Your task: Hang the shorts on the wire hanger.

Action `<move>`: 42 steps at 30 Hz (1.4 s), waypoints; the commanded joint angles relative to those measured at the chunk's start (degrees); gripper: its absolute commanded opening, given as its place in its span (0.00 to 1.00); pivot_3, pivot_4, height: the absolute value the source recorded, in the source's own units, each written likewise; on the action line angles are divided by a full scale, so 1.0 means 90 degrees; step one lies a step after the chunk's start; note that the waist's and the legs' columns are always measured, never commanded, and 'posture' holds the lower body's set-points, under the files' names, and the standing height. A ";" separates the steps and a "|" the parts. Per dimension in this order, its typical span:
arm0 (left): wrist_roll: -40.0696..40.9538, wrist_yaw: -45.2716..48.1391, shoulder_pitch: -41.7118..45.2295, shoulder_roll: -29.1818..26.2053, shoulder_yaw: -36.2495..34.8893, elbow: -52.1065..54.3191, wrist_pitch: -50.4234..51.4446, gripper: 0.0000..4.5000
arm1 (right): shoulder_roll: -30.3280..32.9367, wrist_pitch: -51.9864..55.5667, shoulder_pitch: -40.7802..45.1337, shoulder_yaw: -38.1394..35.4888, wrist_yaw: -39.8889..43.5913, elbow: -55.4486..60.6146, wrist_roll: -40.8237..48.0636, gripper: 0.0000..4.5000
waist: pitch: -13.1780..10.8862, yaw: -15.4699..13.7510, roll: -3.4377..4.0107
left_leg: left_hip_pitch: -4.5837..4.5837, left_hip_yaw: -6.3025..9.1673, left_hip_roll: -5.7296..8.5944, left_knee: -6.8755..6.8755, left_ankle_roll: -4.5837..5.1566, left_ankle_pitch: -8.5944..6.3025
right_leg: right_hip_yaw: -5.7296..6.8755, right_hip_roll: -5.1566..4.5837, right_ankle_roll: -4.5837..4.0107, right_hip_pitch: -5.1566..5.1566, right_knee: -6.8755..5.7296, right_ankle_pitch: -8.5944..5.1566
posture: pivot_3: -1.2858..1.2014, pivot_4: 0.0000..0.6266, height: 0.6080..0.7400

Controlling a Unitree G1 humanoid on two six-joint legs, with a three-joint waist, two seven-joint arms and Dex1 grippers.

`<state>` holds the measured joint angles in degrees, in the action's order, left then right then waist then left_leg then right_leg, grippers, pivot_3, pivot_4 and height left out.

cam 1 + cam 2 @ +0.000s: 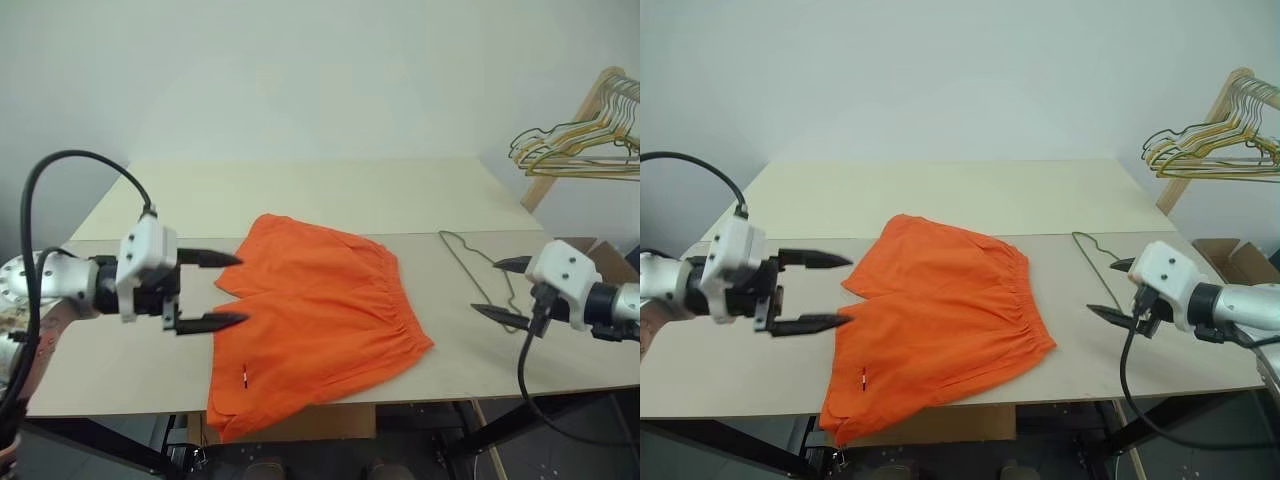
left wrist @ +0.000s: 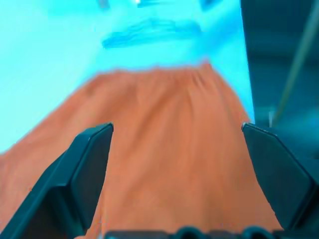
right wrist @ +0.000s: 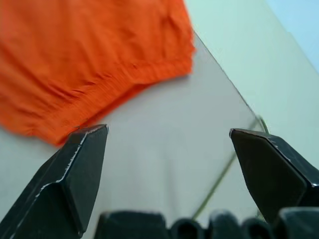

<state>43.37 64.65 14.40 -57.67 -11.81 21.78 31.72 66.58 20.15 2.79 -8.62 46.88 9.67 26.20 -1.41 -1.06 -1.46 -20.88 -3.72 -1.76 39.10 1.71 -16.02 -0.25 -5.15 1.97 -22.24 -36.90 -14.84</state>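
Shorts [image 1: 318,320] flat on worktop [image 1: 300,195], hem over near edge. Left hand [image 1: 205,291] spread, empty, by left leg. Right hand [image 1: 505,290] spread, empty, above hanger [image 1: 470,258]. Probably pre-grasp; next: pinch hanger wire.

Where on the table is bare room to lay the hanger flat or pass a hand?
Bare: the far pale tabletop behind the bright orange fabric shorts, and the near-left strip below the open left gripper. Crowded: the right side, where the thin grey-green wire hanger lies by the open right gripper.
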 commanded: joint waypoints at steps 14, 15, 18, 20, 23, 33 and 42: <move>0.0470 -0.1133 0.1052 0.1096 0.0515 0.0306 0.1006 1.00 | -0.1495 0.4646 0.3035 0.1039 -0.2444 -0.2504 -0.1277 1.00 | 0.0001 0.0063 0.0001 | -0.0019 -0.0003 0.0032 0.0001 0.0000 0.0000 | -0.0018 0.0001 0.0001 -0.0014 0.0014 0.0008 | 0.53 0.00 1.00; 0.0465 -0.1137 0.1046 0.1107 0.0527 0.0324 0.1004 1.00 | -0.1563 0.4580 0.3116 0.1140 -0.2481 -0.2682 -0.1411 1.00 | 0.0001 0.0066 0.0001 | -0.0021 -0.0003 0.0032 0.0001 0.0000 0.0000 | -0.0018 0.0001 0.0001 -0.0016 0.0014 0.0008 | 0.53 0.00 1.00; 0.0482 -0.1124 0.1003 0.1107 0.0516 0.0386 0.1013 1.00 | -0.1774 0.4480 0.3348 0.1284 -0.2558 -0.3177 -0.1701 1.00 | 0.0001 0.0067 0.0001 | -0.0023 -0.0003 0.0033 0.0001 0.0000 0.0000 | -0.0018 0.0001 0.0003 -0.0017 0.0018 0.0008 | 0.54 0.00 1.00; 0.0491 -0.1118 0.0982 0.1097 0.0497 0.0432 0.1033 1.00 | -0.1891 0.4419 0.3493 0.1300 -0.2593 -0.3498 -0.1848 1.00 | 0.0001 0.0064 0.0001 | -0.0024 -0.0002 0.0034 0.0002 0.0000 0.0001 | -0.0018 0.0000 0.0004 -0.0017 0.0018 0.0010 | 0.54 0.00 1.00; 0.0544 -0.1117 0.0935 0.1061 0.0434 0.0533 0.1080 1.00 | -0.2049 0.4388 0.3682 0.1275 -0.2607 -0.3931 -0.1992 1.00 | 0.0001 0.0063 0.0002 | -0.0023 -0.0002 0.0037 0.0001 0.0000 0.0001 | -0.0020 -0.0001 0.0006 -0.0017 0.0016 0.0011 | 0.54 0.00 1.00; 0.0611 -0.1055 0.0833 0.0935 0.0297 0.0690 0.1157 1.00 | -0.2369 0.4823 0.3967 0.1279 -0.2514 -0.4449 -0.2121 0.73 | 0.0001 0.0060 0.0002 | -0.0023 0.0000 0.0036 0.0001 0.0000 0.0000 | -0.0020 0.0000 0.0006 -0.0017 0.0016 0.0011 | 0.55 0.00 1.00; 0.0758 -0.1110 0.0723 0.0904 0.0232 0.0929 0.1237 1.00 | -0.2449 0.5061 0.3832 0.1234 -0.2443 -0.4394 -0.2161 0.04 | 0.0001 0.0046 0.0002 | -0.0023 0.0000 0.0037 0.0001 0.0000 0.0000 | -0.0020 -0.0002 0.0007 -0.0017 0.0016 0.0011 | 0.55 0.00 1.00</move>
<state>49.51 54.84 20.57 -48.83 -7.93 28.72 42.72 44.08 64.66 37.28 3.61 24.74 -30.87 7.17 -1.40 -0.65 -1.44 -21.09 -3.72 -1.43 39.11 1.71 -16.01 -0.42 -5.16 2.03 -22.39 -36.75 -14.74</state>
